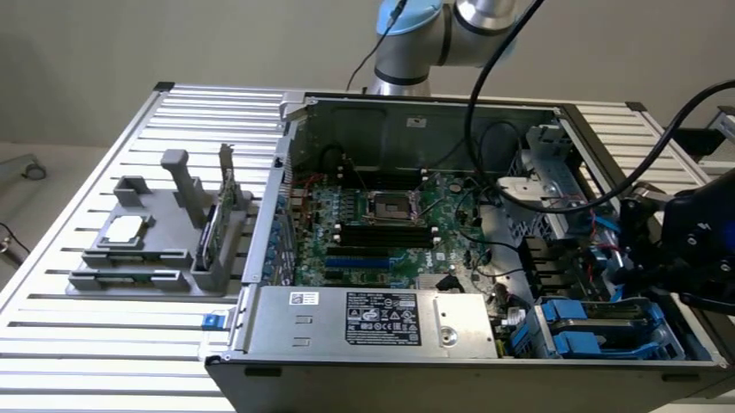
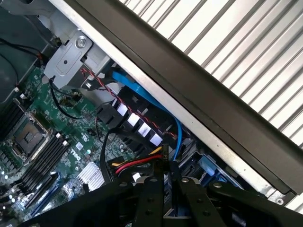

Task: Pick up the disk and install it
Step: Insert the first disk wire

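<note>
pincer (image 2: 168,184) low over open computer case (image 1: 425,107), blue-framed disk (image 1: 603,317) just beneath it

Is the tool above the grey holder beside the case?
No, the tool is at the case's opposite end, by the blue drive bays, far from the holder.

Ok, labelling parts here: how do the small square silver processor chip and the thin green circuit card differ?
The small square silver processor chip lies flat; the thin green circuit card stands on edge. The chip is compact, the card long. Both sit in the grey plastic holder on the slatted metal table.
</note>
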{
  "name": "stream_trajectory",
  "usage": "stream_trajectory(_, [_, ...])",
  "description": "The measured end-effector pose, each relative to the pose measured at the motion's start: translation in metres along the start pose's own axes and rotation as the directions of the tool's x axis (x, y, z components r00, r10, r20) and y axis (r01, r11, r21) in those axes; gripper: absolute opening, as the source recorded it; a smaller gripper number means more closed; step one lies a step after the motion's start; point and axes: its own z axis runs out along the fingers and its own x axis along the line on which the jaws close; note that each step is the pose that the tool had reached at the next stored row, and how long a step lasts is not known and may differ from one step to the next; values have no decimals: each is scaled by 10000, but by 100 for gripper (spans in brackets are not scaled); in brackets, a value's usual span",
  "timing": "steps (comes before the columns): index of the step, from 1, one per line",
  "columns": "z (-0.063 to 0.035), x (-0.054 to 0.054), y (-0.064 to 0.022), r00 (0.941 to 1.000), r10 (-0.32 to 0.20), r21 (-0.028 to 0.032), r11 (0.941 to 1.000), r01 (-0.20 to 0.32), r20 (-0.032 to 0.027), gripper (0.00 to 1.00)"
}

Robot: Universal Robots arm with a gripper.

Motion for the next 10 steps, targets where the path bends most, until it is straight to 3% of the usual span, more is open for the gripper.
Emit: stream_trajectory(10, [2, 27, -32, 9988, 479, -108, 9988, -478, 61, 16])
